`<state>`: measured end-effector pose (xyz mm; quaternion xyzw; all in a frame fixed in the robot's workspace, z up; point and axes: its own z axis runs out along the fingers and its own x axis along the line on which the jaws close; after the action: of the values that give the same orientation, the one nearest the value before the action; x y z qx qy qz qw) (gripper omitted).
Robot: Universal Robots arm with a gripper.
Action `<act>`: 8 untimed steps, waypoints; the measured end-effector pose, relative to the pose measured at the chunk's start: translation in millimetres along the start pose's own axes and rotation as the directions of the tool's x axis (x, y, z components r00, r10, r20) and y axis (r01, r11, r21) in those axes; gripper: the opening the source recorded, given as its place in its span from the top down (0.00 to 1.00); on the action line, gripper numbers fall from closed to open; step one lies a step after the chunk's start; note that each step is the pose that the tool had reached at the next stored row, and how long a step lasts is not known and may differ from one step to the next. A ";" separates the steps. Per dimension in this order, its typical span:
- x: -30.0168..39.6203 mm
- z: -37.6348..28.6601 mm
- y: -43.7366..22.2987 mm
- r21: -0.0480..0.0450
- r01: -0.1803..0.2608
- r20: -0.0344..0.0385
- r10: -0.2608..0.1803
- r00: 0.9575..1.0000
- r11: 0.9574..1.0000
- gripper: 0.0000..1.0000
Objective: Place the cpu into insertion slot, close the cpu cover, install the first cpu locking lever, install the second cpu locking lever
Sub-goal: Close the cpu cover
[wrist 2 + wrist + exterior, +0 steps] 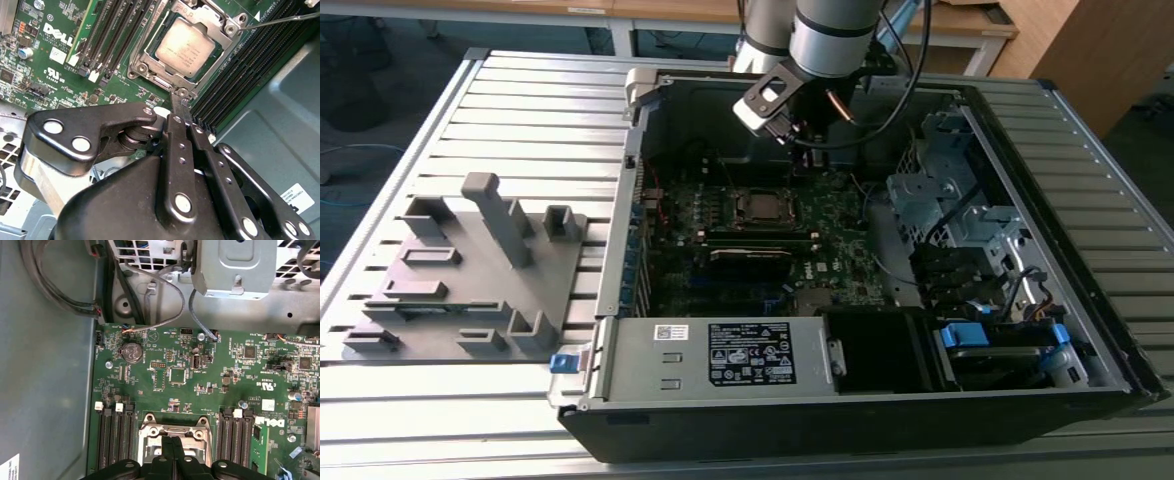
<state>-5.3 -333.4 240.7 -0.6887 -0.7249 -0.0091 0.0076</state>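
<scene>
My pincer point(180, 100) is closed and empty, tips just beside the cover point(141, 52). The chip point(185, 45) lies seated beneath it.

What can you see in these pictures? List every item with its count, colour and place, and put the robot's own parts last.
table: one, grey slatted metal, under everything
computer case: one, black, open on the table
fixture plate: one, grey, exterior view's left of the case
motherboard: one, dark green, inside the case
cpu: one, silver-grey, seated in the insertion slot
cpu cover: one, silver-grey, flat over the cpu's edges
memory slots: two banks, black, flanking the cpu
coin battery: one, silver, on the motherboard
arm: one, silver-grey, above the case
claw: one, black, shut, tips near the cover's edge
</scene>
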 end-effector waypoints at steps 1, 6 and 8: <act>0.0 0.0 0.0 0.000 0.006 0.000 -0.006 1.000 1.000 0.90; 0.0 0.0 0.0 0.000 0.008 0.000 -0.008 1.000 1.000 0.90; 0.0 0.0 0.0 0.000 0.008 0.000 -0.008 1.000 1.000 0.90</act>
<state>-5.3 -333.4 240.7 -0.6859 -0.7276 -0.0090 0.0077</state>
